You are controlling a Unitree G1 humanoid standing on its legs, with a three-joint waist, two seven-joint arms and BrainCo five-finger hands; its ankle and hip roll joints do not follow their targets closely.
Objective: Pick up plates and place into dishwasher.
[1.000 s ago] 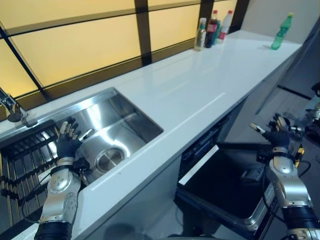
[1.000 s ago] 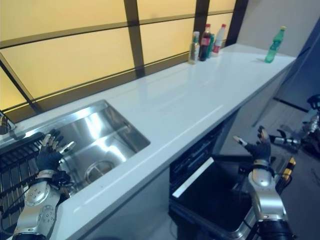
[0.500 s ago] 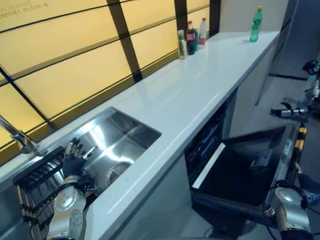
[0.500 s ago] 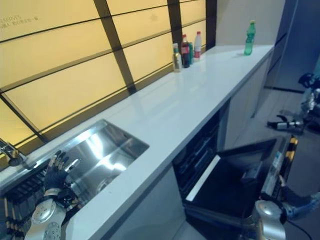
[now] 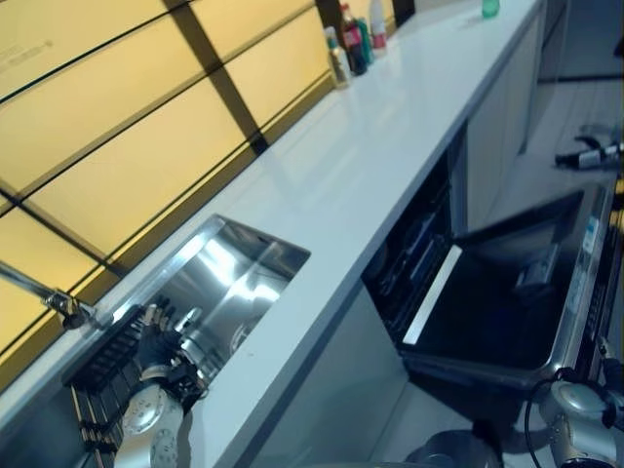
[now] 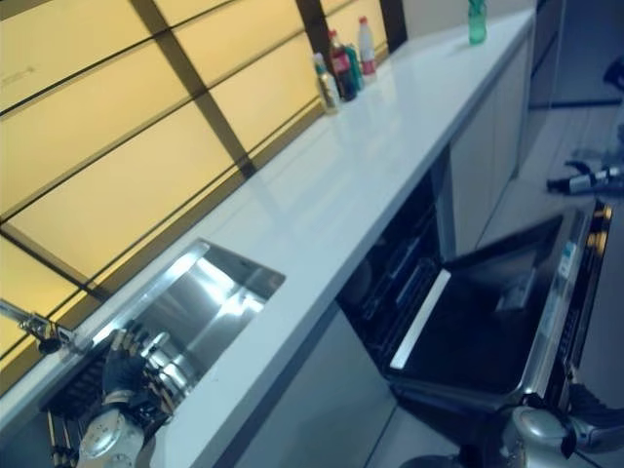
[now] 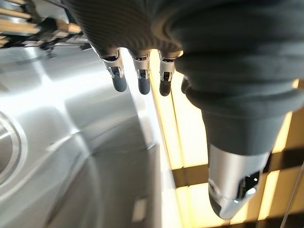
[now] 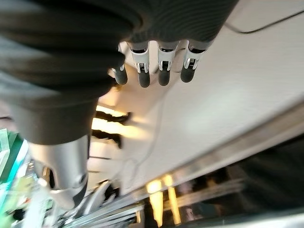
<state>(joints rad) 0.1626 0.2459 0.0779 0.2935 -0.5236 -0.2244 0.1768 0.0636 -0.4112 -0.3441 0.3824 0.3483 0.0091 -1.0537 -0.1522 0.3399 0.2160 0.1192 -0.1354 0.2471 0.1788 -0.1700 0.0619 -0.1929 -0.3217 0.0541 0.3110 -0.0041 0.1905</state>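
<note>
Over the sink (image 5: 219, 283), left robot hand (image 5: 156, 343) spread, touching nothing.

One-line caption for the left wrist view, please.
Left hand held open above the steel sink, holding nothing.

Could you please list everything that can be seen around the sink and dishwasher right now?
Countertop: one, white, running along the yellow panelled wall.
Sink: one, stainless steel, set into the countertop's near end.
Tap: one, metal, behind the sink.
Drying rack: one, dark, beside the sink.
Bottles: a cluster, mixed colours, at the wall on the far countertop.
Green bottle: one, apart at the far end.
Dishwasher: one, dark, under the countertop, door open.
Left hand: over the sink by the rack, fingers straight.
Right hand: fingers straight, holding nothing.
</note>
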